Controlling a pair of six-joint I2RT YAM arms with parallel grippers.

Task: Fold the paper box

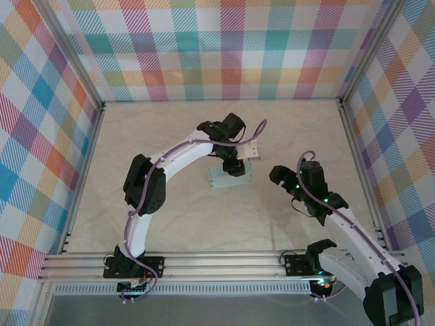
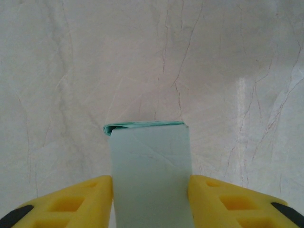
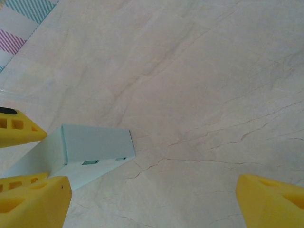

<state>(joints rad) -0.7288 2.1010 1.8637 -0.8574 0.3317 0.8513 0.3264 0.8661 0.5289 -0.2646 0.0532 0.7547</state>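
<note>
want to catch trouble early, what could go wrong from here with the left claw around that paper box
1. The left claw appears to press both sides of the thin paper box; squeezing harder could crush or crease it.
2. The box's far edge looks layered rather than flush, so a flap might spring open.
3. The right claw is open and apart from the box, so nothing braces it; it may twist or slide on the smooth table.

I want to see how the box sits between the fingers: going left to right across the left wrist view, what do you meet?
yellow finger → paper box → other yellow finger
</note>
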